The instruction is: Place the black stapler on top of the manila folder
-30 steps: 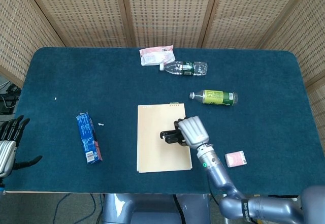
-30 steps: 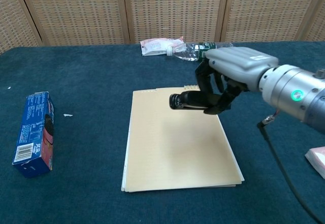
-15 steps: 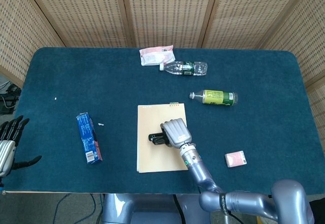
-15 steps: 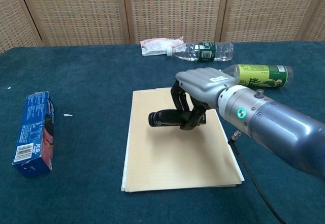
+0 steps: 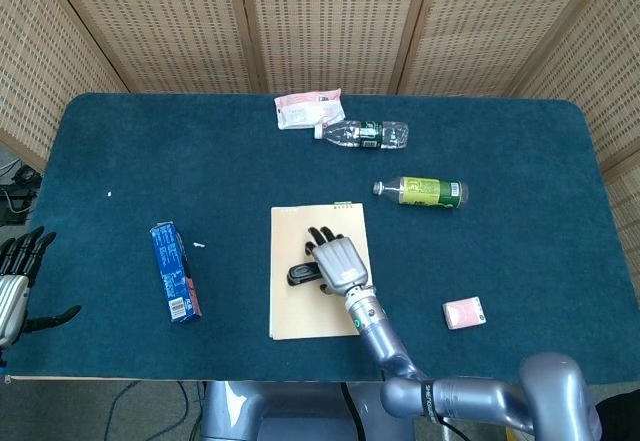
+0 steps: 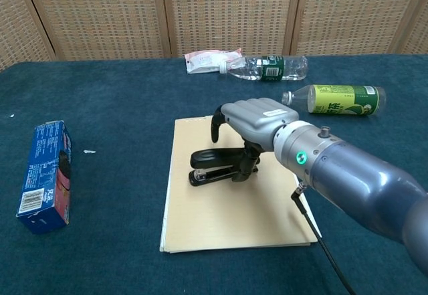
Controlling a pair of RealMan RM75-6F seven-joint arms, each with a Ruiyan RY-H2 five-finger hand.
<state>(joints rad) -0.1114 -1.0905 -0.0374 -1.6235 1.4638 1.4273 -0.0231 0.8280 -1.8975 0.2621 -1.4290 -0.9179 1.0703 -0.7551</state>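
Right hand [image 6: 257,122] over my black stapler [image 6: 217,166], fingers lifting apart, thumb maybe touching | stapler resting on manila folder [image 6: 234,208], frame centre | left hand [image 5: 18,281] spread, lower left

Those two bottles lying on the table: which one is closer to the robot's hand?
The bottle with the yellow-green label is closer to the right hand. The clear bottle with the dark label lies farther back, beside the pink packet.
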